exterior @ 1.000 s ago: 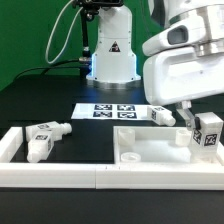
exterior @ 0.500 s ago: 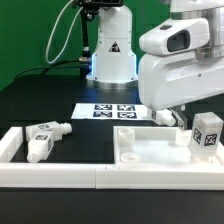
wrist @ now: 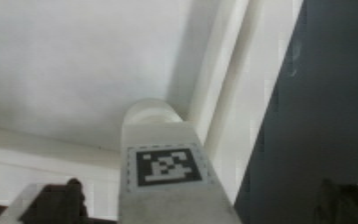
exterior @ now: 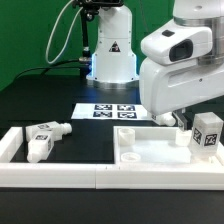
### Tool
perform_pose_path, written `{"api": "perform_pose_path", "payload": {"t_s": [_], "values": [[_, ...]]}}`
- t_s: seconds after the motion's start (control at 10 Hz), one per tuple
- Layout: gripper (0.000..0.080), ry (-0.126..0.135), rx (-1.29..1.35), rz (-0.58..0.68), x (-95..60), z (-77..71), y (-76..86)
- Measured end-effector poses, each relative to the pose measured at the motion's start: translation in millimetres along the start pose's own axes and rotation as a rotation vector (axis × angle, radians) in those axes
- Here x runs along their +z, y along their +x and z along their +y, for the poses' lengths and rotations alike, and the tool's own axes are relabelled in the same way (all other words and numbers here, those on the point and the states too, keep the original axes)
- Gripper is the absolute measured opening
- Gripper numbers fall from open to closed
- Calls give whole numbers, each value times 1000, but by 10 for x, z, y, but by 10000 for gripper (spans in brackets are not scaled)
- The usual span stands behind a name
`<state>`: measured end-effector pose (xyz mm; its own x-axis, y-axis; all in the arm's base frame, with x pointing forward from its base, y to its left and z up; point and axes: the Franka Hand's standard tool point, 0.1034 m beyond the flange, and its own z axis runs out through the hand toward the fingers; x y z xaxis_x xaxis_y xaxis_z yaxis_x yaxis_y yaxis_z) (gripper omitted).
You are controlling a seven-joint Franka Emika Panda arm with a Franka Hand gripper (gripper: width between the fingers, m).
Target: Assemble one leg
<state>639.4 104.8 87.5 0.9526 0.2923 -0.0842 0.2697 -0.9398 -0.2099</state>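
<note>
A white leg with a black-and-white tag stands upright in the near right corner of the white tray-like tabletop. My gripper is around the top of that leg, open and empty. In the wrist view the same leg lies between my two dark fingertips, with a gap on each side, and the tabletop is below it. My gripper is open there. Two more legs lie at the exterior view's left.
The marker board lies flat behind the tabletop. The robot's base stands at the back on the black table. A low white wall runs along the front edge, with a white block at its left end.
My gripper has moved slightly towards the exterior view's left. The leg stays upright in the tabletop's corner.
</note>
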Motion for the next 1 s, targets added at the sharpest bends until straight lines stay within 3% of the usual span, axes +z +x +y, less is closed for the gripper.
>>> {"api": "perform_pose_path", "payload": {"t_s": [0.3,0.5,0.6,0.7,0.8,0.9,1.0], "values": [[649,2,48,-24,105,360,142],[649,2,67,-26,121,369,131],[502,2,67,-26,124,367,131],[502,3,120,-25,125,359,134],[335,2,183,-26,128,349,135],[281,2,213,-25,128,348,136],[281,1,296,-26,130,344,136]]}}
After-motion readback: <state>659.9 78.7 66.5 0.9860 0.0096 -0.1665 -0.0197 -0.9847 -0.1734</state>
